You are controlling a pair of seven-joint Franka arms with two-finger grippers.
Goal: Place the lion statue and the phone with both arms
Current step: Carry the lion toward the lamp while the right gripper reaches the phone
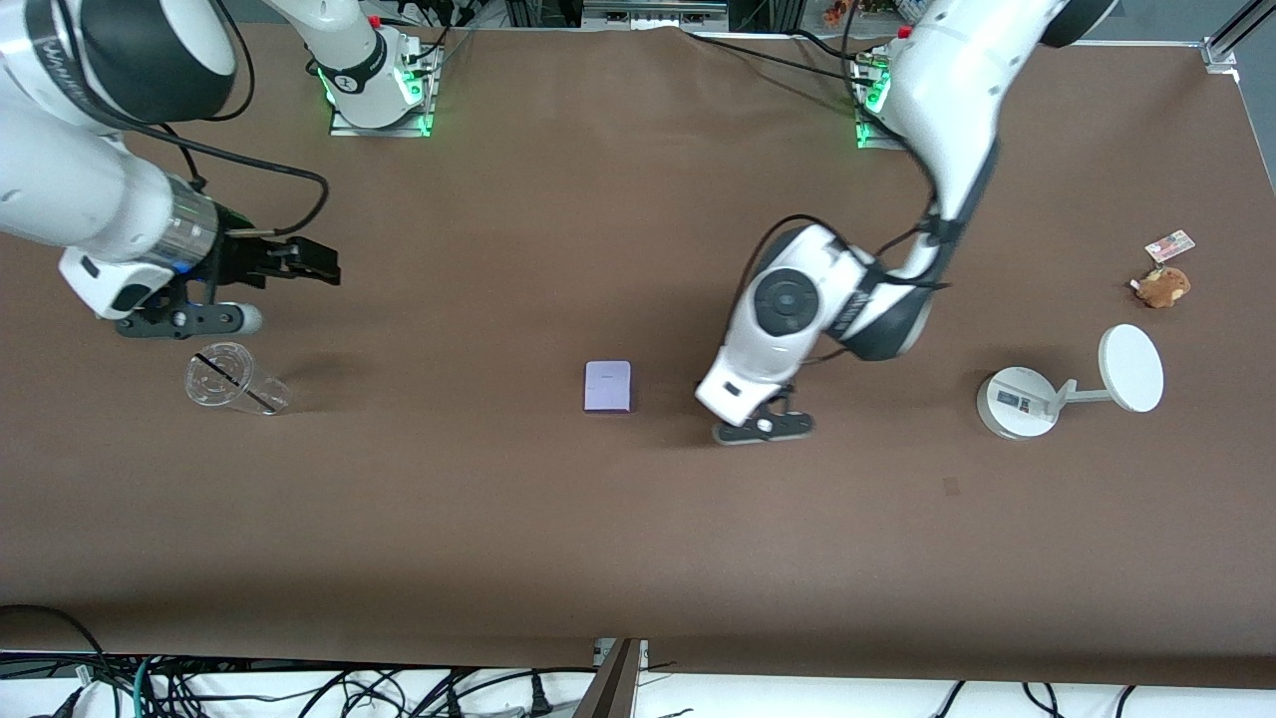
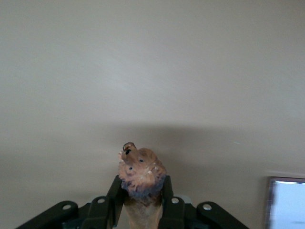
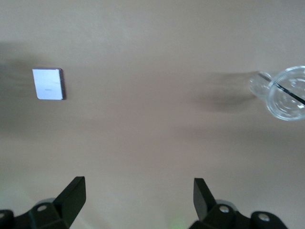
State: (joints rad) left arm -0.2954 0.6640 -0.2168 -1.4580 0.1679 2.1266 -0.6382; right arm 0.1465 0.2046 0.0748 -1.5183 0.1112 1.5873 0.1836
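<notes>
1. Front view: nearest the camera of the task's things, the phone [image 1: 608, 386] lies flat mid-table. The left gripper [image 1: 763, 426] is down close to the table just beside it, toward the left arm's end; its fingers are hidden under the wrist here. Off toward the right arm's end, the right gripper [image 1: 317, 261] hangs in the air near a clear plastic cup [image 1: 231, 380] standing upright, well apart from the phone. By my reckoning the left arm is far nearer the phone, yet its grip is taken.

2. Left wrist view: the left gripper [image 2: 141, 200] is clamped on the lion statue [image 2: 141, 176], head and mane standing out past the fingers [image 2: 113, 198], body running back between them. A corner of the phone [image 2: 287, 202] shows close by.

3. Right wrist view: the right gripper [image 3: 138, 195] is spread wide and holds nothing. The phone [image 3: 48, 84] lies well ahead of it on bare table, the cup [image 3: 284, 91] off to the side.
</notes>
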